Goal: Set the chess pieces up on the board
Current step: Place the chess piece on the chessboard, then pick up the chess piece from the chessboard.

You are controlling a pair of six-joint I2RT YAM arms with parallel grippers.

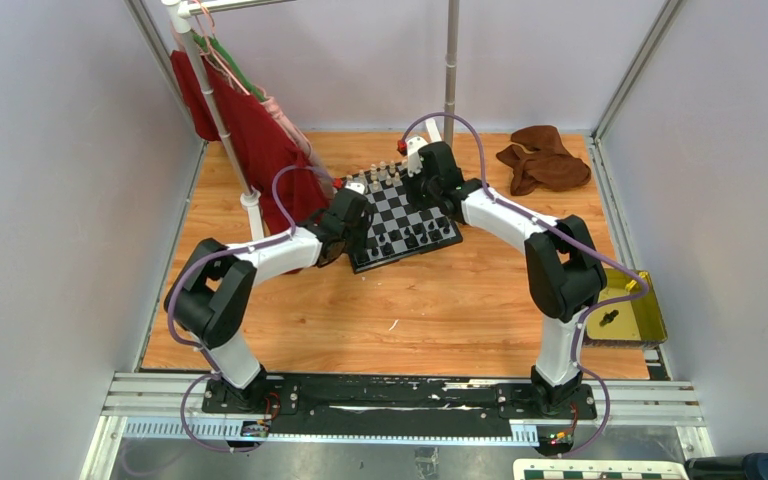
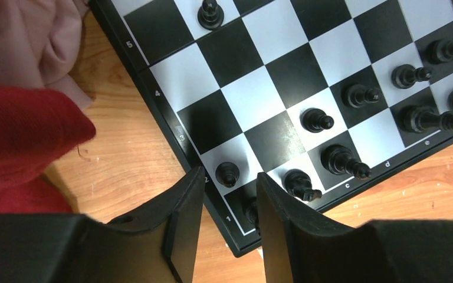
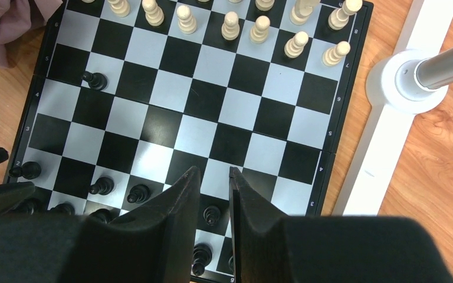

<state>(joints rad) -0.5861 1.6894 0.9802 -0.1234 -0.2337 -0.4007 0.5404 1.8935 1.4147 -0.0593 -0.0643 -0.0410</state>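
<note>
Board: the board (image 1: 412,205) lies slightly askew on the table (image 1: 410,310), toward 12 o'clock from the table's middle.
Cream pieces: the cream pieces (image 3: 230,26) stand upright in two rows along the board's 12 o'clock edge, as the right wrist camera sees it.
Black pieces: the black pieces (image 3: 101,186) crowd the 6 to 8 o'clock edge in that same view, in ragged rows, some hidden behind the fingers.
Lone pawn: one lone pawn (image 3: 94,79) stands by itself at the board's 10 o'clock side, well apart from both groups.
Left gripper: the left gripper (image 2: 230,174) hangs over the board corner marked 1 and 2, its fingers spread. A black pawn shows just past the tips and a corner piece (image 2: 250,209) sits in the gap. It is too dark there to tell whether a finger touches that piece.
Right gripper: the right gripper (image 3: 212,171) is above the black side, fingers parted only narrowly and holding nothing. A black pawn on the board shows through the slit.
Cloths: a red cloth (image 2: 23,135) and a pink cloth (image 2: 29,41) hang from a rack at the board's 9 o'clock side. A brown cloth (image 1: 545,160) is at the table's 2 o'clock corner.
Pole base: a white pole base (image 3: 398,82) sits just beside the board at 2 o'clock.
</note>
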